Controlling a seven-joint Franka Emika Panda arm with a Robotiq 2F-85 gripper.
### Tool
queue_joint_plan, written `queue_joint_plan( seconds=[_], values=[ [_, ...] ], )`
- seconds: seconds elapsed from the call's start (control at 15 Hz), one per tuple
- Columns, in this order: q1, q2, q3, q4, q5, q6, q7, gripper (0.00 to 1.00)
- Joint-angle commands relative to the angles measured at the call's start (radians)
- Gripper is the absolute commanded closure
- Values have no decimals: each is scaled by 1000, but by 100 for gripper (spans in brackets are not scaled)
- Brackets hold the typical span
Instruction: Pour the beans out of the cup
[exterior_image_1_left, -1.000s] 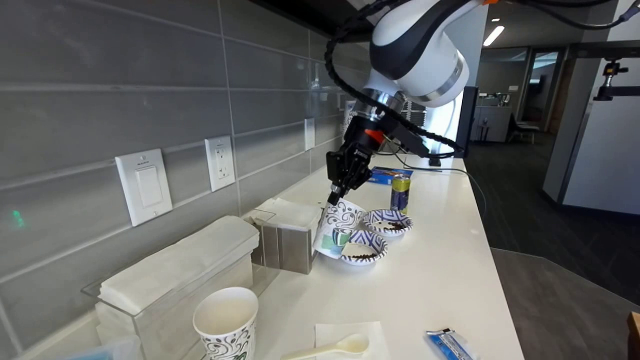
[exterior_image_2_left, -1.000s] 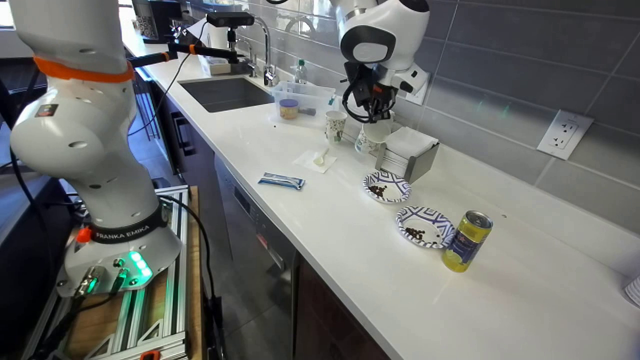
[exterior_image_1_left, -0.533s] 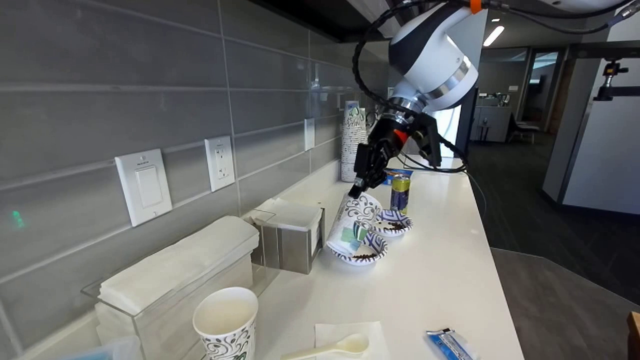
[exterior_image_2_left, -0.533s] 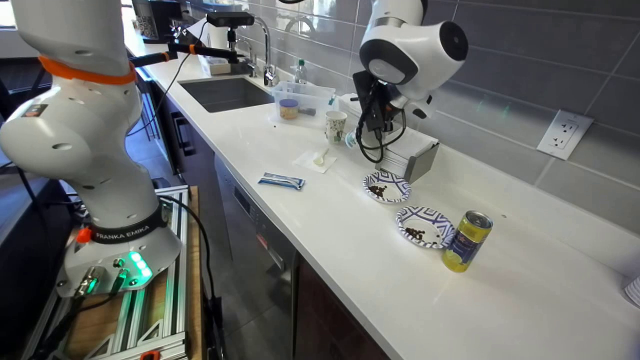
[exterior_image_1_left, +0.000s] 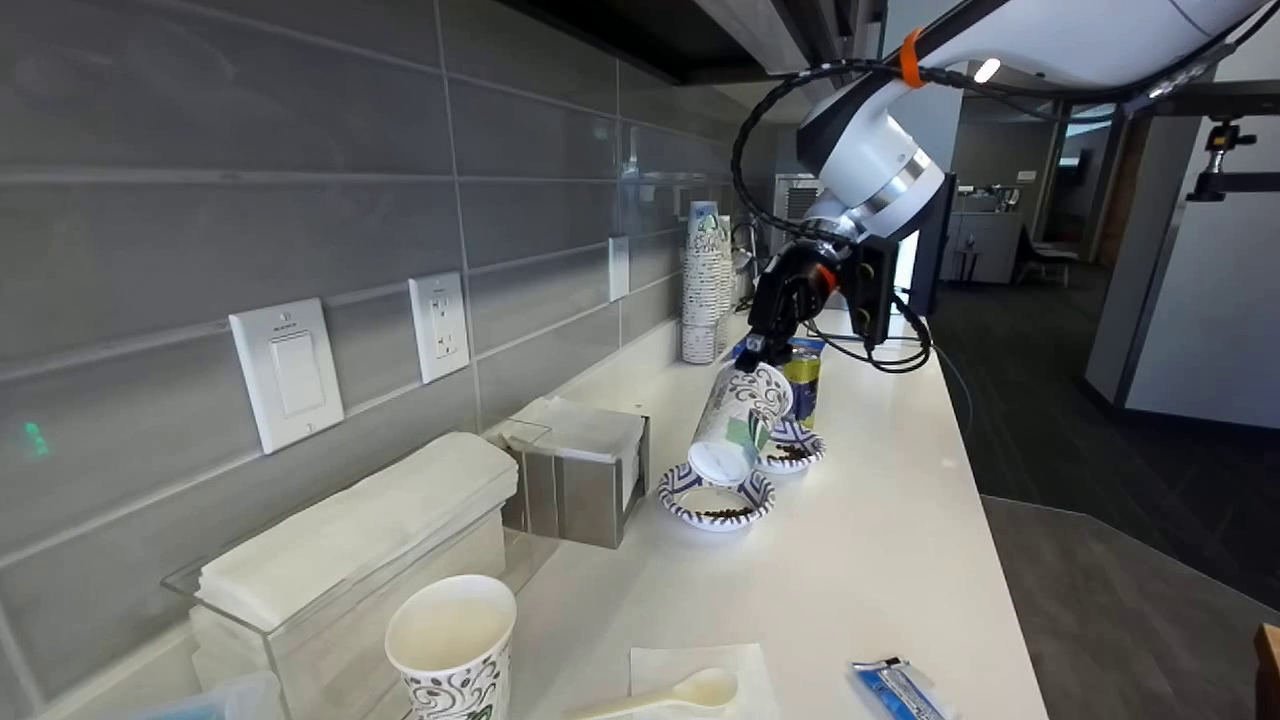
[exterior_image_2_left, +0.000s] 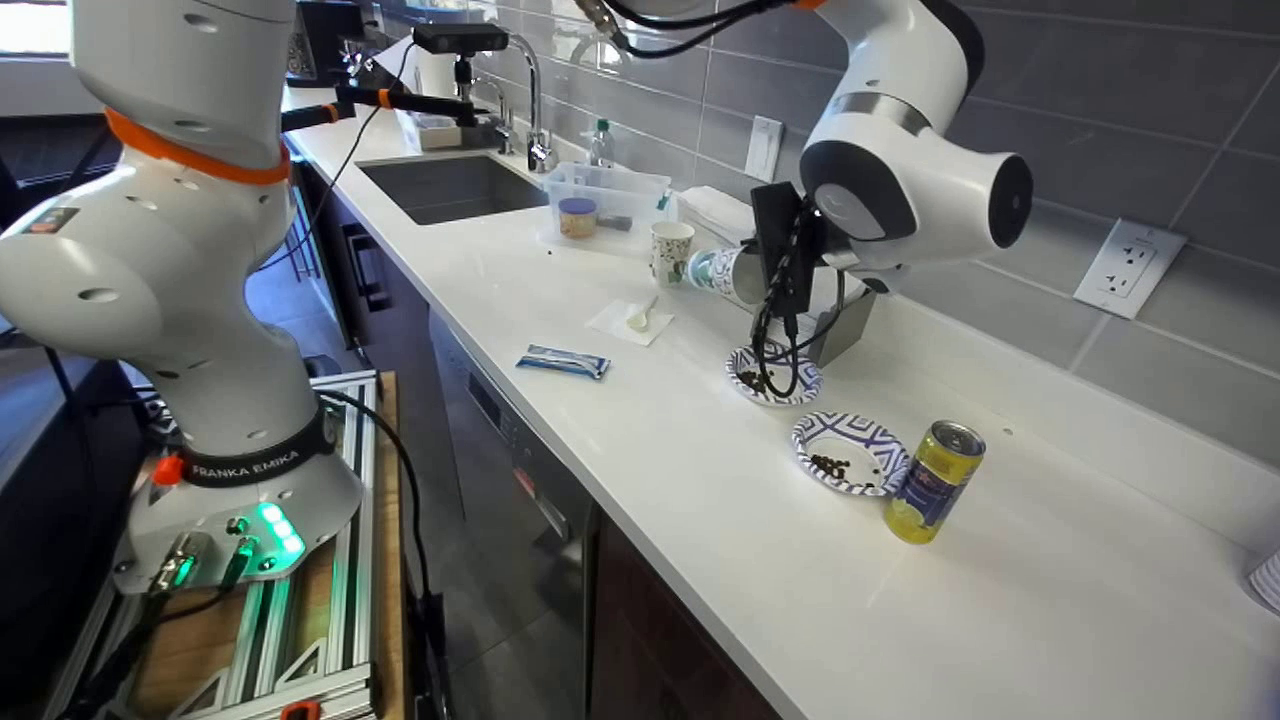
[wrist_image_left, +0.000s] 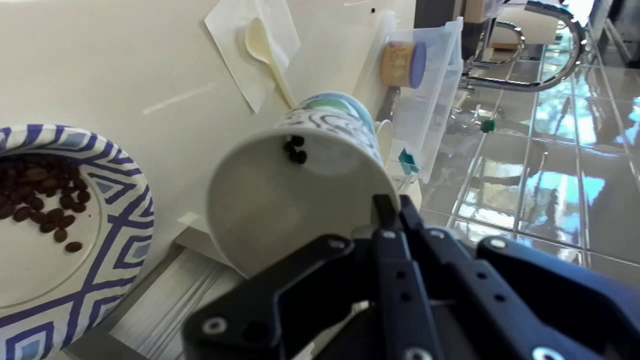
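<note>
My gripper is shut on the rim of the cup. In the wrist view, the fingertips pinch the rim, one inside and one outside. The cup is tilted well over in the air, with its mouth toward the bowls. It also shows in an exterior view, where the arm and cables hide its mouth. A few dark beans lie inside it in the wrist view. Dark beans also lie in the blue-patterned bowl beside the cup. The farther bowl holds beans too.
A similar paper cup stands upright near the napkin holders. A yellow can touches the farther bowl. A spoon on a napkin, a blue packet and a clear bin are on the counter by the tiled wall.
The held cup has tipped further over, with its mouth turning toward the bowls. My gripper has carried it up and away from the napkin holder, toward the nearer bowl.
</note>
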Motion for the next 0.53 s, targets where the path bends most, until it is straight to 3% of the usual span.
queue_joint_plan(
  seconds=[0.0,0.47],
  values=[
    [-23,134,2,136,88,-97,-35,99],
    [-33,280,17,260,230,-163,-43,99]
  ],
)
